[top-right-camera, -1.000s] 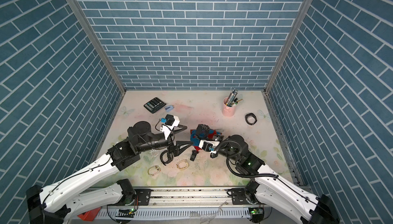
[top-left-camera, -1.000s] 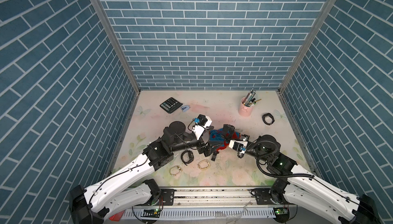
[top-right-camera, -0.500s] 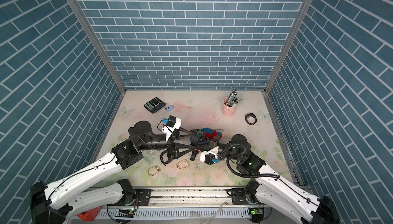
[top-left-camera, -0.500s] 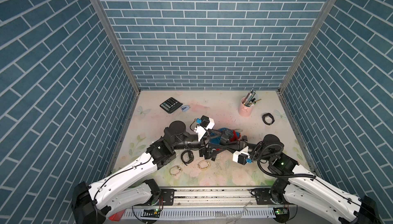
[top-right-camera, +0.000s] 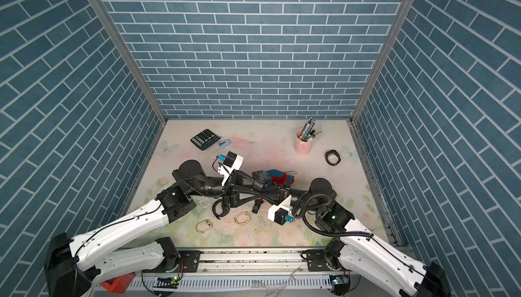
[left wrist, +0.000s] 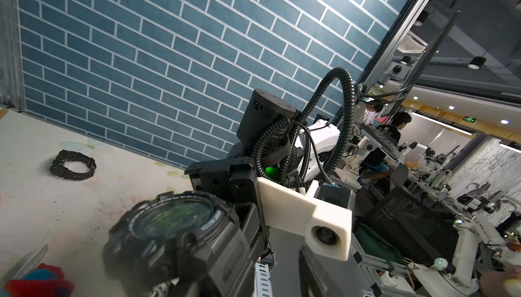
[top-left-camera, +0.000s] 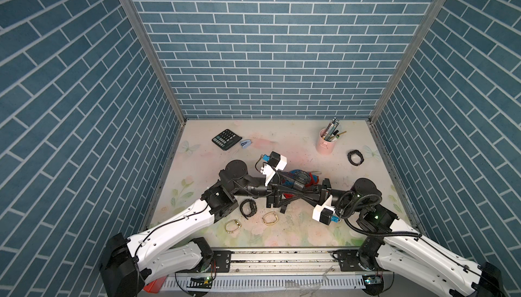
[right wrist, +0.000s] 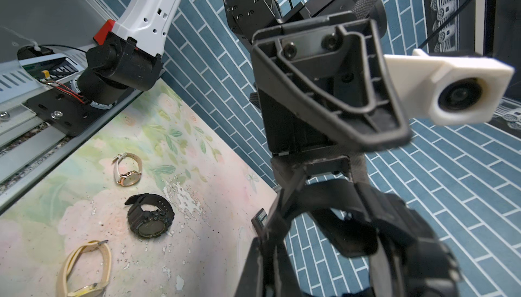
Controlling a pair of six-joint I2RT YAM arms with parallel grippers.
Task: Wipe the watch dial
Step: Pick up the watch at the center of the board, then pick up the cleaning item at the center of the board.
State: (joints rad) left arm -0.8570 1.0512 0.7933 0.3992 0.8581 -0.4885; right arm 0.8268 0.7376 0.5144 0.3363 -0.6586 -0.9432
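Note:
A chunky black digital watch [top-right-camera: 261, 178] hangs above the table at the centre, between the two arms, with its dial [left wrist: 172, 219] facing up. My right gripper [top-right-camera: 260, 194] [right wrist: 270, 253] is shut on the watch strap and comes in from the right. My left gripper [top-right-camera: 253, 187] [left wrist: 253, 277] reaches in from the left with its jaws part open on either side of the watch. A gap shows between the strap and one finger [left wrist: 311, 273]. A red and blue cloth [top-right-camera: 277, 175] [left wrist: 36, 281] lies on the table just behind the watch.
Another black watch [top-left-camera: 248, 208] [right wrist: 149, 219] and two gold-strapped watches [top-left-camera: 232, 226] [top-left-camera: 270, 219] lie on the table in front of the grippers. A further black watch [top-left-camera: 355, 158] lies far right. A calculator [top-left-camera: 227, 139] and a pink pen cup [top-left-camera: 326, 143] stand at the back.
The right arm has lifted the watch off the cloth and rolled its wrist, so its camera now looks sideways. The left jaws have narrowed around the watch.

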